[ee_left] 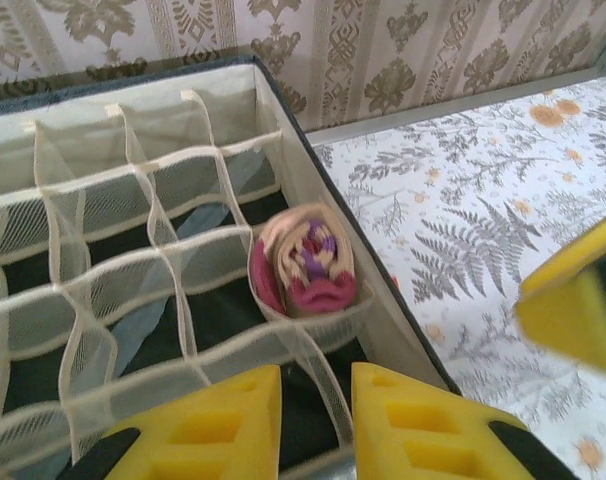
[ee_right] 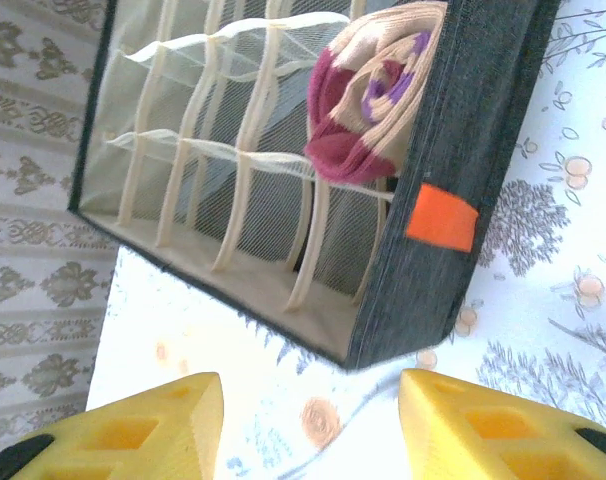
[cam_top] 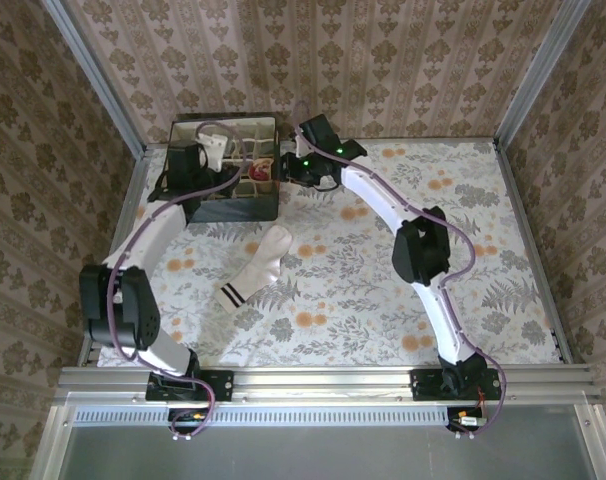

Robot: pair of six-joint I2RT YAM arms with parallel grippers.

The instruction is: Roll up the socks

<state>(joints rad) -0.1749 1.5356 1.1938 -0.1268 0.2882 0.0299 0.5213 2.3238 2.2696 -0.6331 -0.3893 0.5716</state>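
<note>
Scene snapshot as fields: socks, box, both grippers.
rolled sock: tan and maroon, tucked in a box compartment by the right wall
cream sock: flat on the table, unrolled, outside the box
box: mesh-divided, far left of table
left gripper: over the box, jaws narrow, grip unclear
right gripper: open, empty, beside the box

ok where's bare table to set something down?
Free: table right of the right arm, out to the edge; also the near strip in front of the cream sock. Crowded: around the box, where left tool and right tool meet.
</note>
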